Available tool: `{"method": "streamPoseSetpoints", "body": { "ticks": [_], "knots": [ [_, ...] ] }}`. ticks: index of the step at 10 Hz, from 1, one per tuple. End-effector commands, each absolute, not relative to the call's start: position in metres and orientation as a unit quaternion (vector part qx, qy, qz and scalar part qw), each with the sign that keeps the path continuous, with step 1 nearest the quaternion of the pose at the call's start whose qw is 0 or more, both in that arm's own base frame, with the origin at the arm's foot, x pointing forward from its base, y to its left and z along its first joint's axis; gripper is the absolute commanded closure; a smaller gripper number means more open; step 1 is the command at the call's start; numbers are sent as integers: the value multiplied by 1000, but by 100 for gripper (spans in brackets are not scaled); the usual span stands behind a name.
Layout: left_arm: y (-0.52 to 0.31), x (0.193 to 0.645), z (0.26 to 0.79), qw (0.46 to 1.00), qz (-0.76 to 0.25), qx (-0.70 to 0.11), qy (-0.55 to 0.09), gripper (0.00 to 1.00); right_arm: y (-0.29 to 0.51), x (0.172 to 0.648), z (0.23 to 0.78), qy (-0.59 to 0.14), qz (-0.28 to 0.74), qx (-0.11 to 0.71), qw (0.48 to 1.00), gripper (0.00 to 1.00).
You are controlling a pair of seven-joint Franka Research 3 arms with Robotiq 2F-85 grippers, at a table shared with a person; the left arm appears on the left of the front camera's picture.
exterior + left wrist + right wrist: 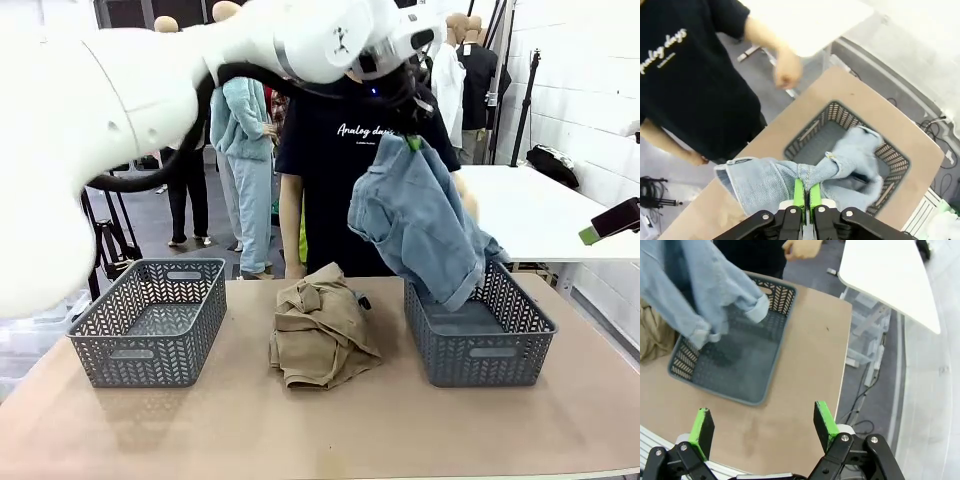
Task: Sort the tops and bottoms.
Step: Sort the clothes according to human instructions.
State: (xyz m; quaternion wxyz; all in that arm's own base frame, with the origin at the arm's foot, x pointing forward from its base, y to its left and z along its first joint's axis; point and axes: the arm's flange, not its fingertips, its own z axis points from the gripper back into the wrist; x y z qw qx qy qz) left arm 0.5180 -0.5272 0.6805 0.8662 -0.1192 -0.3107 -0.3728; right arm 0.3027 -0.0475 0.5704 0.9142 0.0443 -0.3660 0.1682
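Overhead, the left end effector [806, 192] is clamped tight on the jeans [420, 225] — green pads pinching a fold — and they hang down over the basket [485, 365] at 3 o'clock on the desk [300, 430]. A tan top [320, 325] lies mid-desk. The right end effector [761, 412] hovers spread wide — empty.

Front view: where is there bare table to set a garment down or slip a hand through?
Free: the near strip of table in front of the baskets, and the gap between the empty left basket and the tan top. Crowded: the right basket, where the jeans hang from the left gripper; the tan top lies close beside it.
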Motion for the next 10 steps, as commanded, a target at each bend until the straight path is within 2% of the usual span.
{"method": "streamPoseSetpoints", "body": {
  "ticks": [1, 2, 3, 6, 10],
  "knots": [
    [-568, 527, 700, 852, -407, -147, -293, 100, -47, 306, 570, -372, 169, 48, 912, 0],
    [-567, 524, 694, 859, -404, -138, -283, 100, -47, 306, 570, -372, 169, 48, 912, 0],
    [-540, 515, 670, 863, -384, -128, -303, 100, -47, 306, 570, -372, 169, 48, 912, 0],
    [-550, 511, 661, 863, -390, -131, -293, 100, -47, 306, 570, -372, 169, 48, 912, 0],
    [-595, 484, 644, 793, -475, -252, -287, 100, -47, 306, 570, -372, 169, 48, 912, 0]
  ]
}}
